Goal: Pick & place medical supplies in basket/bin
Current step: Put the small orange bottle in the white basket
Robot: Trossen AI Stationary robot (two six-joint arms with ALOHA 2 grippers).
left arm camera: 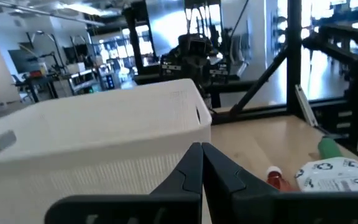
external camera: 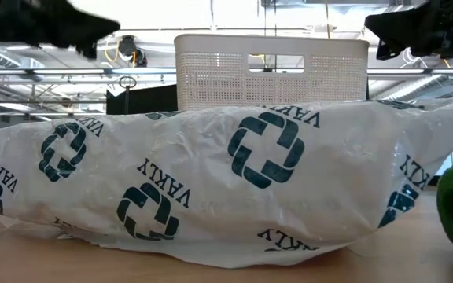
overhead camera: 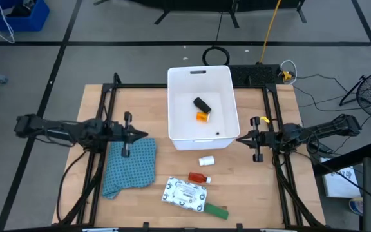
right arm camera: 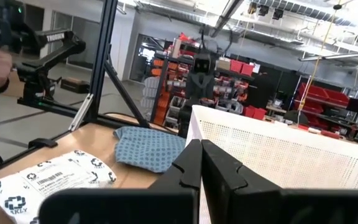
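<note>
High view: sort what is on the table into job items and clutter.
Job:
white tub
black block and orange piece, in the tub
small white cylinder
red-orange bottle
white packet
green block

Lying about:
blue cloth

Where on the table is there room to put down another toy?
Bare wood lies right of the white packet and red-orange bottle, toward the right arm's side. A smaller patch sits between the blue cloth and the packet. It's crowded below the white tub, where the small white cylinder, bottle, packet and green block cluster.
</note>
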